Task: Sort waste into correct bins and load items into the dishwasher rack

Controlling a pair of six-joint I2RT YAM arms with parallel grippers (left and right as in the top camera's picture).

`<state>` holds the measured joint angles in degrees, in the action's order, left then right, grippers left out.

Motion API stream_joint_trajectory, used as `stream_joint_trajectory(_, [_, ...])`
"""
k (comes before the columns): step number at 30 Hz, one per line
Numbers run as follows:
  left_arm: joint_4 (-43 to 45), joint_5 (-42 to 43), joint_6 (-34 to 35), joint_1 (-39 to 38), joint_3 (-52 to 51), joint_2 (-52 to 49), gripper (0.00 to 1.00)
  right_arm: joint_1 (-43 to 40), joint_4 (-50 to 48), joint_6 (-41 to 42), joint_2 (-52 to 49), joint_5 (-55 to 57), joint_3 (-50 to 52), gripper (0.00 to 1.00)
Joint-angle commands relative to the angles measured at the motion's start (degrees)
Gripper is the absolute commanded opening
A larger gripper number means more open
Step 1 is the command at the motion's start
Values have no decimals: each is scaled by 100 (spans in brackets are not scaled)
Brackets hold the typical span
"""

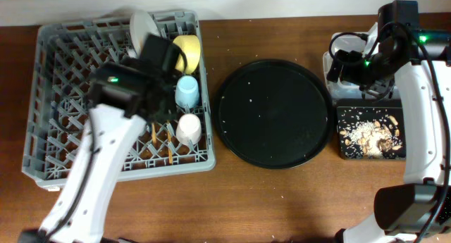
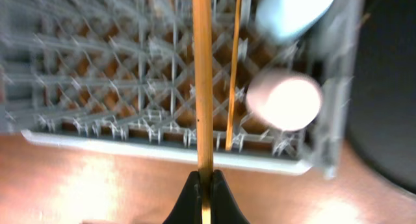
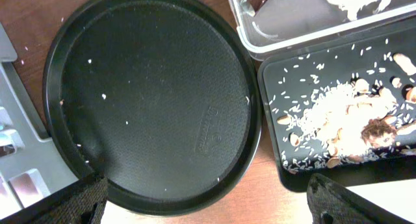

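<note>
**Wooden table: rack loaded, one chopstick pinched**

Brown wooden table (image 1: 282,201) seen from overhead. The grey dishwasher rack (image 1: 70,95) fills the left end. Along its right side stand a plate (image 1: 141,25), a yellow bowl (image 1: 188,53), a blue cup (image 1: 187,91) and a pink cup (image 1: 189,128). The left arm (image 1: 106,144) hides the rack's middle. A round black tray (image 1: 273,115) lies at the centre. The right arm (image 1: 416,95) covers most of the clear tub (image 1: 328,67) at the far right edge.

The left wrist view is blurred. The left gripper (image 2: 205,198) is closed on a chopstick (image 2: 203,87) over the rack's edge. A second chopstick (image 2: 233,74) lies on the lattice, and the blue cup is cut off at the top.

In the right wrist view the right gripper (image 3: 207,185) is spread wide and holds nothing. The tub, cropped, holds a white napkin (image 3: 357,0). The black rectangular tray (image 3: 279,139) carries the food scraps (image 3: 351,120).
</note>
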<state>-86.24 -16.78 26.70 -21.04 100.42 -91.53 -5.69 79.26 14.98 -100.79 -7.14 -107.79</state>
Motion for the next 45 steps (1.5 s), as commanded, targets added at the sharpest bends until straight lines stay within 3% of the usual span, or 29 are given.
stream_joint_trajectory(1, [1720,-22,-197,13,-1862,-114,0,4,2,11,-7,28,-37,98])
stream_joint_trajectory(4, [2579,-105,-192,186,-2732,-114,0,4,2,11,-7,28,-37,98])
stream_joint_trajectory(9, [3237,-103,-428,769,-2916,-114,1,4,2,11,-7,26,-37,98])
stream_joint_trajectory(11, [3379,-103,-579,772,-2916,-114,12,4,2,11,-7,28,-37,98])
stream_joint_trajectory(12, [3377,-103,-579,772,-2916,-114,29,4,2,11,-7,26,-37,98])
stream_joint_trajectory(13, [3379,-105,-581,772,-2914,-114,36,4,2,11,-7,28,-37,98])
stream_joint_trajectory(17, [3366,-103,-584,772,-2900,-90,37,4,2,11,-7,28,-37,98])
stream_joint_trajectory(19, [2828,-107,-584,772,-2459,195,50,4,2,11,-7,26,-37,98])
stream_joint_trajectory(20, [2527,-107,-581,772,-1980,540,67,4,2,11,-7,28,-37,98])
stream_joint_trajectory(21, [2415,-129,-581,772,-1676,922,96,4,2,11,-7,28,-37,98])
stream_joint_trajectory(22, [2393,-125,-579,772,-1648,1248,99,4,2,11,-7,28,-37,98])
stream_joint_trajectory(25, [2376,-85,-577,772,-1648,1921,99,4,2,11,-7,28,-37,98])
stream_joint_trajectory(31, [2374,-85,-577,772,-1648,1954,99,55,4,11,46,26,-39,98])
stream_joint_trajectory(35, [2374,-85,-577,772,-1648,1954,99,1064,2,11,848,31,-37,98])
stream_joint_trajectory(37, [2374,-85,-577,772,-1648,1954,99,1639,-800,9,1606,743,107,98])
stream_joint_trajectory(39, [2374,-85,-577,772,-1648,1954,99,1725,-2260,-81,2197,894,863,98])
stream_joint_trajectory(40, [2374,-85,-577,772,-1648,1954,99,1725,-3198,-356,2555,896,1552,98])
stream_joint_trajectory(41, [2374,-85,-577,772,-1648,1954,99,1725,-4706,-688,3163,894,2885,99])
stream_joint_trajectory(43, [2374,-85,-577,772,-1648,1954,99,1725,-6083,-728,4076,892,4605,98])
stream_joint_trajectory(45, [2374,-85,-577,772,-1648,1954,99,1725,-6747,-726,4870,892,5901,98])
